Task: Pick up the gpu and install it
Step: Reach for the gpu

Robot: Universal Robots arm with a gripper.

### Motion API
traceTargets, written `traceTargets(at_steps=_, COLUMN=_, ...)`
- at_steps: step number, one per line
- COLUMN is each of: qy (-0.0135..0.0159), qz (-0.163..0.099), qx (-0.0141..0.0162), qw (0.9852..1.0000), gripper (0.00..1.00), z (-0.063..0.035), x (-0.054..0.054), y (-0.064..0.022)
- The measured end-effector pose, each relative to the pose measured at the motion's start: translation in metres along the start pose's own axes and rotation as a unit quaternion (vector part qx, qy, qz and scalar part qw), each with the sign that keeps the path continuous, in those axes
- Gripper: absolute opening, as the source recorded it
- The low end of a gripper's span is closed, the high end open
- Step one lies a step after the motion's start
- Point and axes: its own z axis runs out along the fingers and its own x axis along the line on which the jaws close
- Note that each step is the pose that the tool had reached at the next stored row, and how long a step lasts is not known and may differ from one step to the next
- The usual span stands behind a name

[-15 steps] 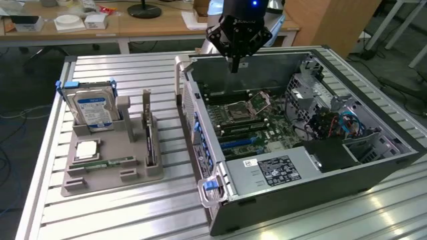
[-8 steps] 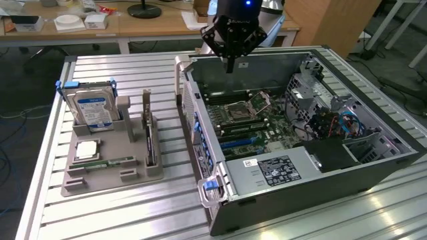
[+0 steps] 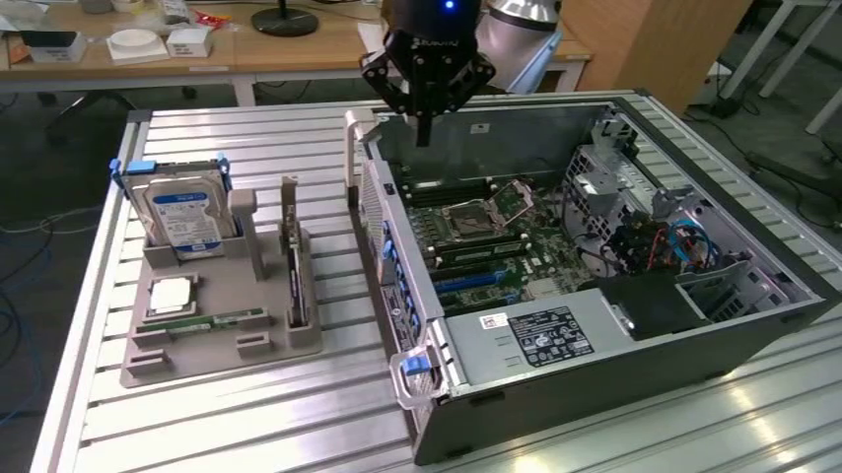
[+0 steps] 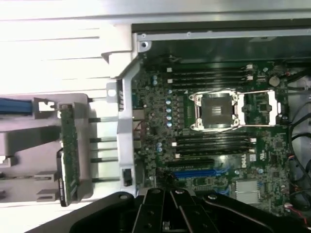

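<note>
The gpu (image 3: 298,268) stands on edge in a slot of the grey holder (image 3: 224,340) on the table, at the exterior view's left of the open computer case (image 3: 526,340). In the wrist view the gpu (image 4: 68,155) appears edge-on as a thin green-sided card. My gripper (image 3: 424,138) hangs above the case's back left corner, over the motherboard, well apart from the gpu. Its fingers are shut together with nothing between them. The gripper (image 4: 167,196) looks down on the motherboard, with the blue expansion slot (image 4: 199,172) far beneath it.
A silver hard drive (image 3: 184,219) with a blue-white label stands in the holder's back. A processor chip (image 3: 174,294) and a green memory stick (image 3: 211,322) lie on it. Inside the case are the processor socket (image 3: 471,219), cables (image 3: 658,241) and a silver-grey power supply (image 3: 658,301).
</note>
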Motion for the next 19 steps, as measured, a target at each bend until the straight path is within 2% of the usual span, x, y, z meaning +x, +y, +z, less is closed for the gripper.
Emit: traceTargets(at_steps=19, qy=0.0015, qz=0.0, qx=0.0, qw=1.0, gripper=0.1, z=0.0013, x=0.084, y=-0.0071)
